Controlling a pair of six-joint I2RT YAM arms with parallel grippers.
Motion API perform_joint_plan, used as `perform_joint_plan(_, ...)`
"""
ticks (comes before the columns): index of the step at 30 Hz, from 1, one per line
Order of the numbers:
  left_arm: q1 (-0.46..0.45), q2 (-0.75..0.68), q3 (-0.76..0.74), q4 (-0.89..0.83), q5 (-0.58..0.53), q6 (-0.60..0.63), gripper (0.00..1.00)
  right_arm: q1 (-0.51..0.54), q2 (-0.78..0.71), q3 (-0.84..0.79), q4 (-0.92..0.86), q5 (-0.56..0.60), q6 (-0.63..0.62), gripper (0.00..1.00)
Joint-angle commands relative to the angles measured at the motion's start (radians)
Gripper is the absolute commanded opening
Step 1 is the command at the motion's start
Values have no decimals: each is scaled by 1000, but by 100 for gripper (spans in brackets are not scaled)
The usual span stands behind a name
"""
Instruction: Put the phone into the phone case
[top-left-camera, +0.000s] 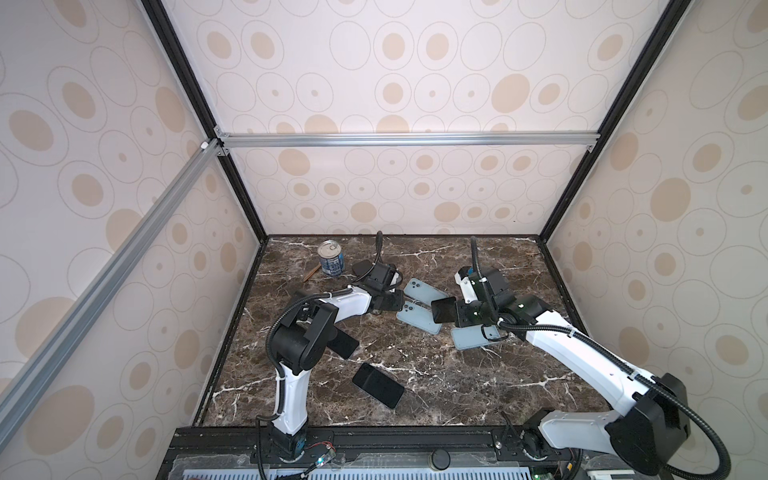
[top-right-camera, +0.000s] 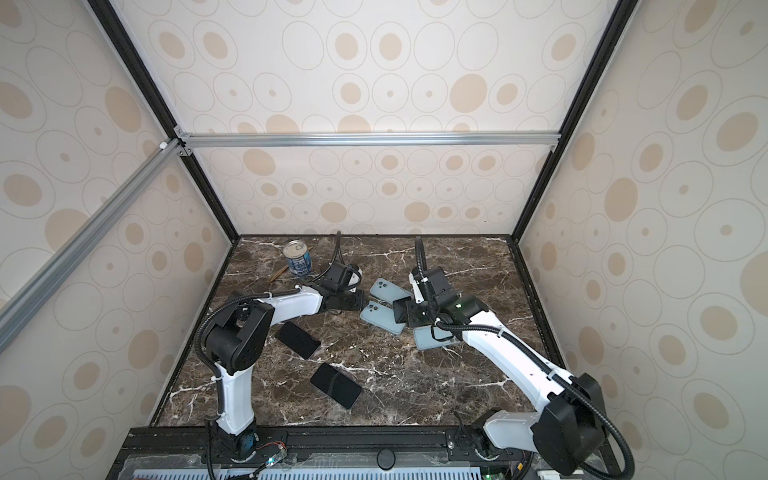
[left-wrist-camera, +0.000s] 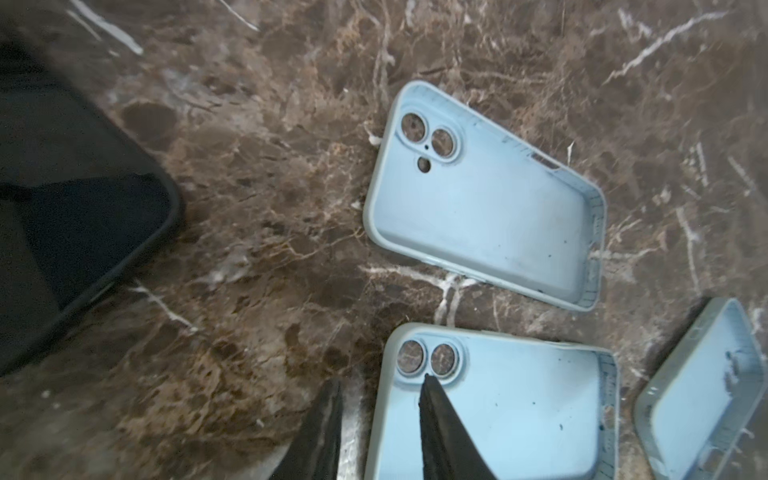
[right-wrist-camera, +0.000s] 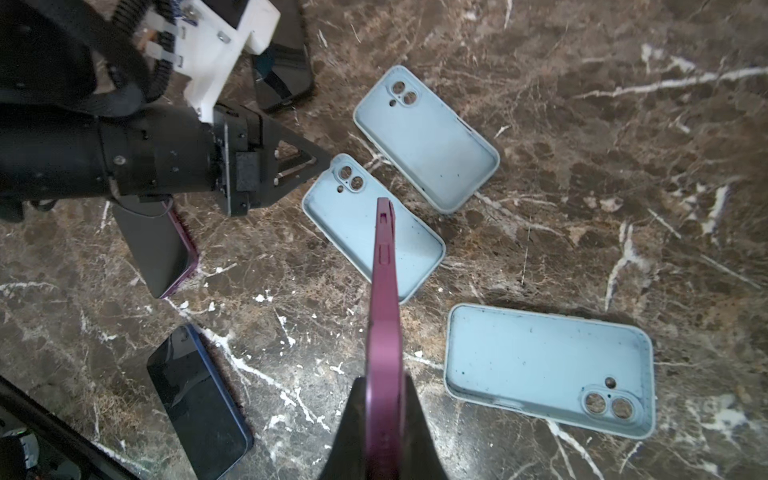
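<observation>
Two claws work one case (right-wrist-camera: 345, 224) on the bench (right-wrist-camera: 582, 187). The right claw (right-wrist-camera: 384, 386) is clamped on a purple phone (right-wrist-camera: 384, 291), held on edge. The phone points out past the tips and hangs over the case, skewed to its length. The left claw (left-wrist-camera: 381, 380), part open, straddles the case's camera-end rim. Beyond, the can (top-left-camera: 331, 259) has an unreadable label.

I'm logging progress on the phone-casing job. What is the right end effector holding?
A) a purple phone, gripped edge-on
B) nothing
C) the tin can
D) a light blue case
A: in the right wrist view the right end effector is shut on the purple phone, which is seen edge-on in its grip.
</observation>
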Motion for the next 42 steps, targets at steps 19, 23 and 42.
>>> perform_joint_plan(19, -81, -163, -265, -14, -123, 9, 15, -65, 249, -10, 122, -311, 137, 0)
perform_joint_plan(23, -82, -263, -370, 27, -93, -27, 15, -62, 231, 1, 101, -343, 142, 0)
perform_joint_plan(42, -33, -399, -417, 111, -9, -73, 19, -23, 241, 37, 131, -399, 204, 0)
